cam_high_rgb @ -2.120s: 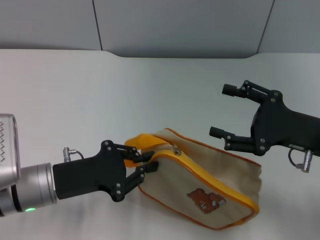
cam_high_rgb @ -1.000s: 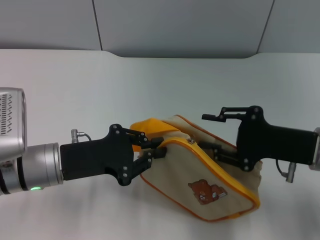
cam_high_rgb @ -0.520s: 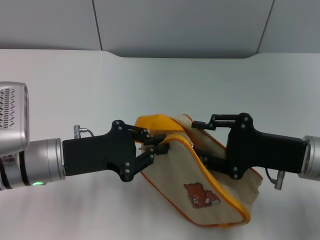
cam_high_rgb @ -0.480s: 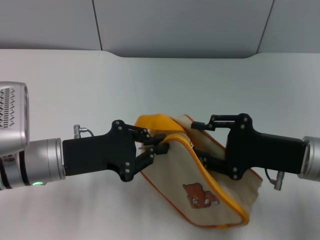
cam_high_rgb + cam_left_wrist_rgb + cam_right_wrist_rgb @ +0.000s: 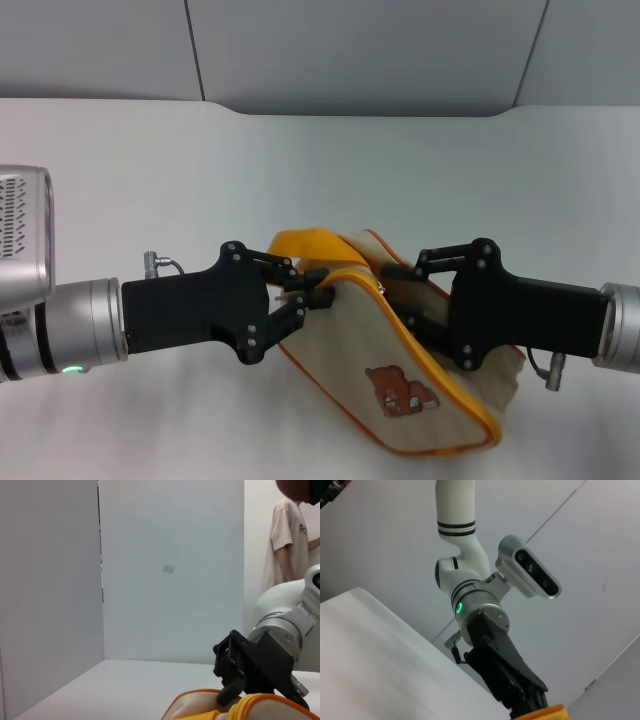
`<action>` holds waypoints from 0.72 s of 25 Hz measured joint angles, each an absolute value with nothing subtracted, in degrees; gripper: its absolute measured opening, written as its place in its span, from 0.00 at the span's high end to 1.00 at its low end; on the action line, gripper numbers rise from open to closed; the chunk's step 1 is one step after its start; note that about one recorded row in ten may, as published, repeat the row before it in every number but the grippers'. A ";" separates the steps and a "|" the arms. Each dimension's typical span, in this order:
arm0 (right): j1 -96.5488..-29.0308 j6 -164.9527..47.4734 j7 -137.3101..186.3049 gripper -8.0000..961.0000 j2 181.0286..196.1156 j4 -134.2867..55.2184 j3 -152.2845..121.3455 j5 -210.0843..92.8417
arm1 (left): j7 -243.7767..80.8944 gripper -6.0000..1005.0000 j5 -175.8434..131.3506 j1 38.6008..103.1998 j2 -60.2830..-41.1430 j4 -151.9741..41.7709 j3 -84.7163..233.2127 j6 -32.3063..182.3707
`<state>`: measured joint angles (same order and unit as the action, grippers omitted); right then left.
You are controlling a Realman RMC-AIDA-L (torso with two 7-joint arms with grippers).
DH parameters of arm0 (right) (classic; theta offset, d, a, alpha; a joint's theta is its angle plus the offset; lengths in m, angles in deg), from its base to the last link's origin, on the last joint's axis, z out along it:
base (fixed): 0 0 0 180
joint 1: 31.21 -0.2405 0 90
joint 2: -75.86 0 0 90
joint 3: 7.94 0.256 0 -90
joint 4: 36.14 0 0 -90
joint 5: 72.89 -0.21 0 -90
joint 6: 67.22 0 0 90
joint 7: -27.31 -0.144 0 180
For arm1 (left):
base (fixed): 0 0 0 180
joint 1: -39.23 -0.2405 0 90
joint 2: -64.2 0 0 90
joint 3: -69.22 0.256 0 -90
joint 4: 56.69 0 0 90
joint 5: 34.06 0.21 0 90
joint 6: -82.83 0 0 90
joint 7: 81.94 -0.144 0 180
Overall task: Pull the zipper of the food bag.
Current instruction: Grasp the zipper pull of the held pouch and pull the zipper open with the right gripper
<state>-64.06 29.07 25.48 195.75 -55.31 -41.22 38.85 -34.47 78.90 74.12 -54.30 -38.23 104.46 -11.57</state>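
Observation:
The food bag (image 5: 345,345), beige canvas with orange piping and a brown bear patch (image 5: 400,391), lies tilted on the white table. Its orange strap (image 5: 305,244) arches over the far-left end. The zipper (image 5: 432,366) runs along the orange rim, and its silver pull tab (image 5: 381,288) sits near the top end. My left gripper (image 5: 318,292) is shut on the bag's left end, just below the strap. My right gripper (image 5: 392,286) comes in from the right, with its fingers about half closed at the pull tab. The bag's rim also shows in the left wrist view (image 5: 210,707).
The white table (image 5: 150,180) reaches back to a grey wall. A person (image 5: 291,545) stands behind the right arm in the left wrist view. The right wrist view shows my left arm (image 5: 485,615) and its wrist camera.
The right gripper came down and left from above the bag to the zipper's top end. Its fingers are narrowing toward the pull tab. The left gripper kept its hold, and the bag tipped up slightly.

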 joint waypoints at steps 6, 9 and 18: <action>-64.27 27.87 25.37 0.81 195.74 -54.09 -41.32 38.85 | -34.51 0.88 78.84 74.05 -54.37 -38.23 104.46 -12.23; -64.64 27.04 25.40 0.89 195.74 -52.96 -41.24 38.85 | -34.74 0.88 78.84 74.03 -54.36 -38.31 104.46 -12.37; -65.44 25.49 24.83 0.99 195.61 -51.71 -40.97 38.90 | -34.98 0.88 78.77 73.31 -54.38 -38.39 104.17 -12.42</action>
<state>-65.44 25.49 24.83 195.61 -51.71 -40.97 38.90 -34.98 78.77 73.31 -54.38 -38.39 104.17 -12.42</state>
